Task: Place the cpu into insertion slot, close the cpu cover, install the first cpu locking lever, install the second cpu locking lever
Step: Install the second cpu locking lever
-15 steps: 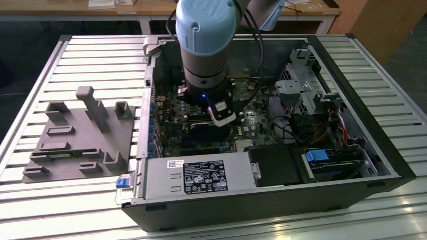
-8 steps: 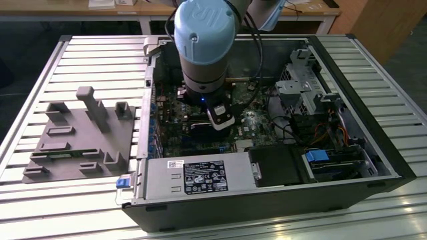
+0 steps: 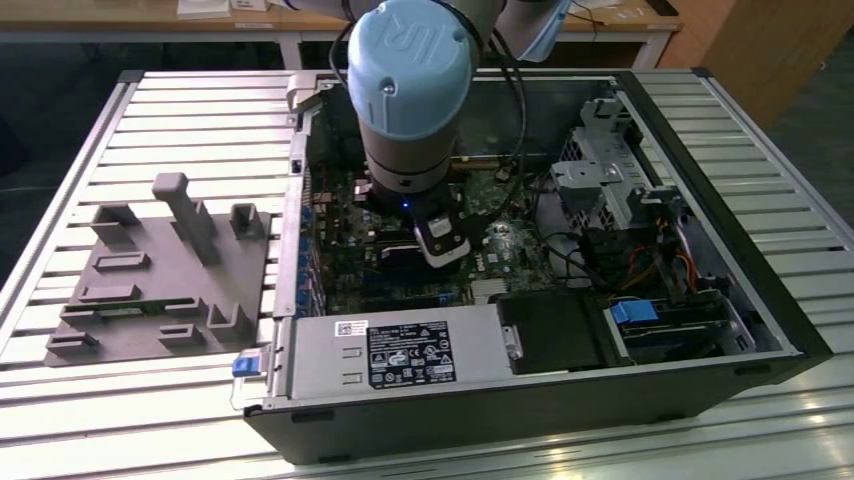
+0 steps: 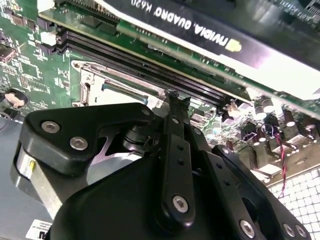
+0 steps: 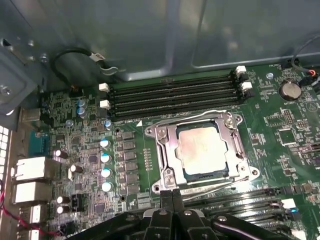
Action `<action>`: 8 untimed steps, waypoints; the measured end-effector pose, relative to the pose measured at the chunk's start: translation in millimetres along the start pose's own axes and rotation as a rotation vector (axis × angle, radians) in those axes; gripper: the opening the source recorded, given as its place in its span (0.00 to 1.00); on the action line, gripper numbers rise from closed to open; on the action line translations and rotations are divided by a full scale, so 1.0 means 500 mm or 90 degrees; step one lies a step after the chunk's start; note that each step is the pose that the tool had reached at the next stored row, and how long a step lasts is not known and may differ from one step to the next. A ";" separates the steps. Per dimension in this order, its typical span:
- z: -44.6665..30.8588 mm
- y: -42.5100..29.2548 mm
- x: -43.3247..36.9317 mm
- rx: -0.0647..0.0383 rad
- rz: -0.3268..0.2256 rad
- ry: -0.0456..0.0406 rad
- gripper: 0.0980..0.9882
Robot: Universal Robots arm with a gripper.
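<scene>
The cpu (image 5: 202, 150), a silver-grey square, lies in the insertion slot (image 5: 235, 122) on the green board. The cpu cover (image 5: 167, 150) lies flat over it, and the chip shows through its window. One thin wire lever (image 5: 190, 116) runs along the slot's side toward the memory slots. A second lever (image 5: 220, 184) runs along the opposite side, right by my fingertips. My gripper (image 5: 172, 196) is shut, with nothing visible between its fingers, just off that edge of the slot. In the second wrist view my gripper (image 4: 172, 96) hides most of the slot (image 4: 92, 85). The exterior view shows my gripper (image 3: 441, 245) low inside the open computer case.
Long black memory slots (image 5: 172, 95) flank the socket. A graphics card (image 4: 200, 30) stands close beside my fingers. The power supply (image 3: 387, 350) and the drive bay (image 3: 667, 320) fill the case's near side. A grey fixture (image 3: 160, 270) sits on the slatted table at the exterior view's left.
</scene>
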State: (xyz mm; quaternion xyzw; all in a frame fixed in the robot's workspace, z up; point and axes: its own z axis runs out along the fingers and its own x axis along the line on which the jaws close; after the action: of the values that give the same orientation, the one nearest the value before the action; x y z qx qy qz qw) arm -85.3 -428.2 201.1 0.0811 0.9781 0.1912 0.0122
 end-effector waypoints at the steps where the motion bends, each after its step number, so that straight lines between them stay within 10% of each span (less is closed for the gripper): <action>1: -0.001 -0.002 0.000 0.000 0.000 0.0000 0.01; 8: 0.006 -0.010 0.004 -0.010 0.000 0.0003 0.01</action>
State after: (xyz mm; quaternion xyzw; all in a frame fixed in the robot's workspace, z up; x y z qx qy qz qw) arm -88.0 -431.4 196.3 0.0810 0.9766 0.1990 0.0127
